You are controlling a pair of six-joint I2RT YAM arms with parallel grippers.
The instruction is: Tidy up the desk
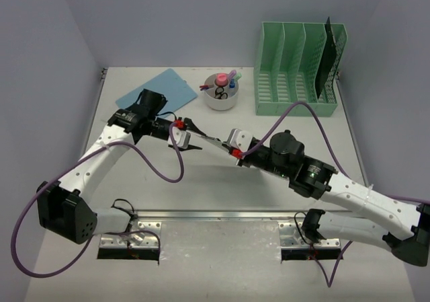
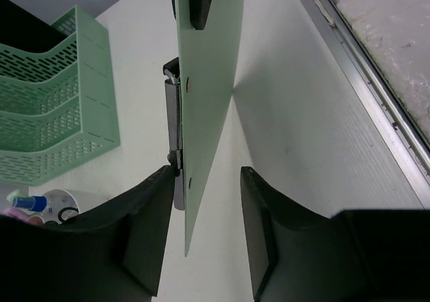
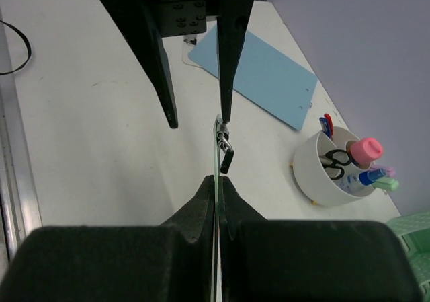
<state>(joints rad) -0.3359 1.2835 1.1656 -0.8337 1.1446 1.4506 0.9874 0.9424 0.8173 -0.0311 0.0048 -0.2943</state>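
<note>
A thin green clipboard (image 2: pixel 208 80) with a metal clip (image 2: pixel 173 120) is held on edge above the off-white desk (image 1: pixel 269 201). My right gripper (image 3: pixel 217 184) is shut on its one end; the board shows edge-on there (image 3: pixel 216 151). In the top view the board is a thin line (image 1: pixel 211 140) between my right gripper (image 1: pixel 232 148) and my left gripper (image 1: pixel 185 135). My left gripper (image 2: pixel 201 228) is open, with one finger on each side of the board's other end. The board is nearer the left finger (image 2: pixel 144 235) and apart from the right one.
A blue clipboard (image 1: pixel 156 91) lies flat at the back left. A white cup (image 1: pixel 221 92) holds scissors, pens and markers. A mint-green file rack (image 1: pixel 299 66) at the back right holds a black folder (image 1: pixel 326 56). A metal rail (image 1: pixel 222 214) runs along the near edge.
</note>
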